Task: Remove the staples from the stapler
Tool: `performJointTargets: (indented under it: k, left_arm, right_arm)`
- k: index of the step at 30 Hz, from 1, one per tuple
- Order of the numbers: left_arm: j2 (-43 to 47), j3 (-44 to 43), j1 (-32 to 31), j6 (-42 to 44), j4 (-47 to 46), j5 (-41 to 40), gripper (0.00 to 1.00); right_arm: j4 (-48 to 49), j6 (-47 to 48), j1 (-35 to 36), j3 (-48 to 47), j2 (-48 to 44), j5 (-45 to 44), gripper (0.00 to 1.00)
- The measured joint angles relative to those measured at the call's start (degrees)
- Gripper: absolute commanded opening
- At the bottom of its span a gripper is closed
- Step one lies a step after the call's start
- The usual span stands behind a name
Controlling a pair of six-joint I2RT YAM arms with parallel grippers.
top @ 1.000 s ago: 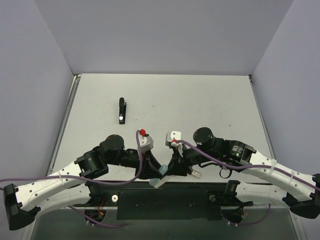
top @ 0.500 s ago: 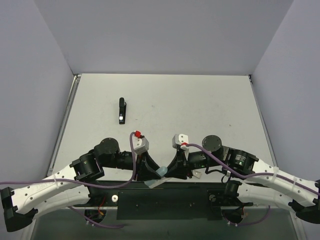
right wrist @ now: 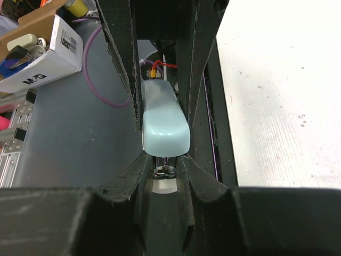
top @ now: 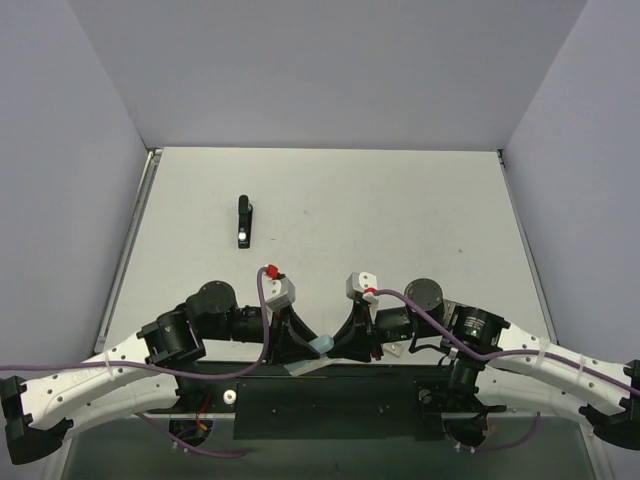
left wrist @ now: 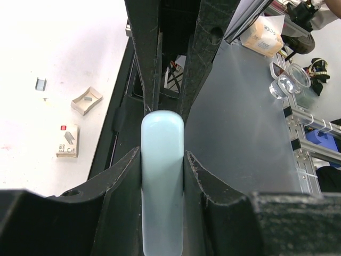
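While hanging just over the near edge of the table (top: 400,200), pinned from 2 sides: pale blue stapler (top: 320,345). Clamping its rounded top with the left gripper (left wrist: 162,160), fingers (left wrist: 120,170) roughly half apart, tight against both flanks. Squeezing one end with the right gripper (right wrist: 165,165), fingers closer together. Out toward the table's far left, small black object (top: 243,220); close to its near edge, small white box (left wrist: 67,141)

A pale grey flat table (top: 400,200) carried a small black bar with a white tip (top: 243,221) at its left. Near its front edge lay a short grey strip of staples (left wrist: 40,83), an open tan cardboard tray (left wrist: 87,101) and a small white printed box (left wrist: 67,141).
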State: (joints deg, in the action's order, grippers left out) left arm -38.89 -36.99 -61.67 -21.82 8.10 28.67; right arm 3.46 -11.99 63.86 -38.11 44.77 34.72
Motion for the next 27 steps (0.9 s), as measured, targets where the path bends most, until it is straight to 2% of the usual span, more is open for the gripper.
performJointTargets:
  k: [9,19,23,25,27]
  left_arm:
    - [1.77,0.0,0.0,0.0,-3.63,-2.86,0.0]
    - [1.18,-0.02,0.0,0.0,-5.75,-3.89,0.0]
    - [0.72,0.0,0.0,0.02,-5.79,-4.39,0.0]
    - [0.52,-0.02,0.0,0.02,-5.97,-4.7,0.0]
    - [0.39,-0.2,0.0,0.09,-6.01,-5.53,0.0]
  right_arm:
    - [-0.59,-2.36,1.55,5.25,-0.31,1.14,0.0]
    - [-1.25,-2.97,1.92,5.49,-0.61,-0.11,0.0]
    - [-3.45,-2.95,1.99,4.63,-3.04,-3.48,0.2]
    - [-5.31,-2.91,2.19,3.78,-4.59,-5.9,0.35]
    - [-7.37,-2.91,2.21,2.54,-6.21,-8.55,0.4]
